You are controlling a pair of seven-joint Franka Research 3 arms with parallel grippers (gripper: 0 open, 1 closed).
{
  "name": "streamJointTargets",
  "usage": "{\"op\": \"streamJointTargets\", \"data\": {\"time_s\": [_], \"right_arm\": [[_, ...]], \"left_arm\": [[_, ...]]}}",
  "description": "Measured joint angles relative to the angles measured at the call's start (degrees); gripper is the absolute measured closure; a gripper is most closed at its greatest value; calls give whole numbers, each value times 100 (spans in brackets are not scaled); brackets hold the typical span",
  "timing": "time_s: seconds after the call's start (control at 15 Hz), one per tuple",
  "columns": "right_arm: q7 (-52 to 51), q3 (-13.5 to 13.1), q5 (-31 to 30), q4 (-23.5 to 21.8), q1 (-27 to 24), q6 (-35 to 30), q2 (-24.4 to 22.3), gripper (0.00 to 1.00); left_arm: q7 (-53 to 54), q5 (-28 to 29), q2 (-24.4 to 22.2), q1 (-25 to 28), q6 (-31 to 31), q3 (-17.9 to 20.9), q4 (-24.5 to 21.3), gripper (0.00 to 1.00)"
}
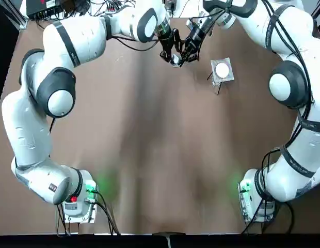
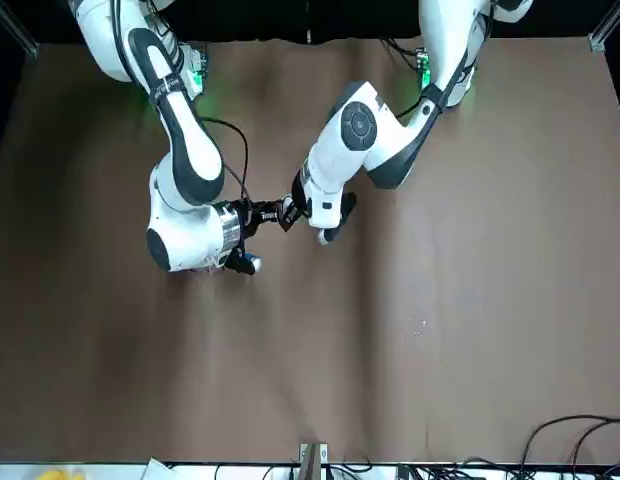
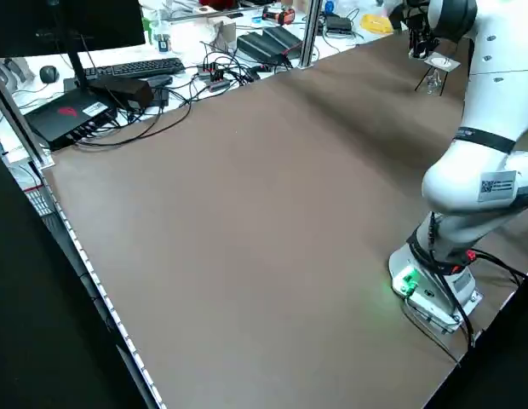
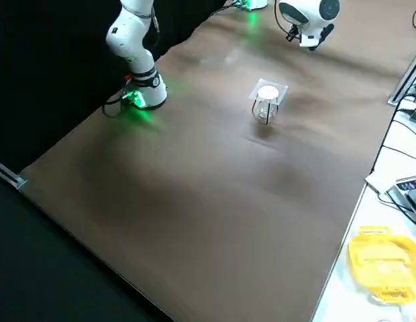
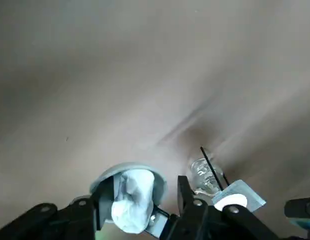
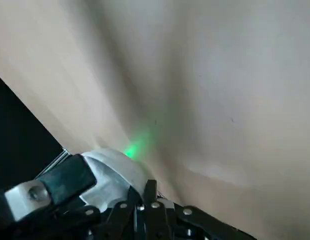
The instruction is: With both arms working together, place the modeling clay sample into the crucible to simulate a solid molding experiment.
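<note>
Left wrist view: the clay lump (image 5: 132, 200) lies between the spread fingers of the left gripper (image 5: 142, 200), close against one finger, with a gap to the other. Its long axis runs roughly along the fingers' reach, not across the gap between them. From this angle it overlaps the cup (image 5: 158, 187), though I cannot tell whether it is fully inside or still leaning on a finger. The right gripper (image 6: 143, 192) is beside the cup, its fingers close together at the cup's edge and seemingly pinching the wall. The two grippers nearly meet toward the far side of the table (image 1: 160, 129), so both are at the lump, the left one nearer. I judge the placing almost done: the left gripper should draw back along the lump's length while the right keeps the cup steady, as a sideways brush could drag soft clay out. Away from them, the mesh plate (image 1: 230, 75) stands on thin legs with a small glass lamp (image 4: 263, 111) underneath; beyond the brown surface are a monitor (image 3: 68, 25), a keyboard (image 3: 138, 68) and a yellow tray (image 4: 379, 265)
</note>
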Motion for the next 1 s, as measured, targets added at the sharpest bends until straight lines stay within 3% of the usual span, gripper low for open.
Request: {"op": "streamJointTargets", "data": {"time_s": [0.13, 0.2, 0.33, 1.0], "right_arm": [[-2, 3, 9, 20, -32, -15, 3, 93], [-2, -2, 8, 27, -54, -10, 6, 93], [-6, -1, 9, 33, -75, -24, 16, 93], [-8, 1, 10, 70, -87, -12, 22, 93]], "left_arm": [[0, -2, -1, 0, -12, 4, 30, 41], [-1, -2, -1, 1, -46, 7, 34, 48], [-1, -10, -1, 0, -54, 8, 44, 54], [-72, -73, 0, 45, -146, 12, 141, 54]]}}
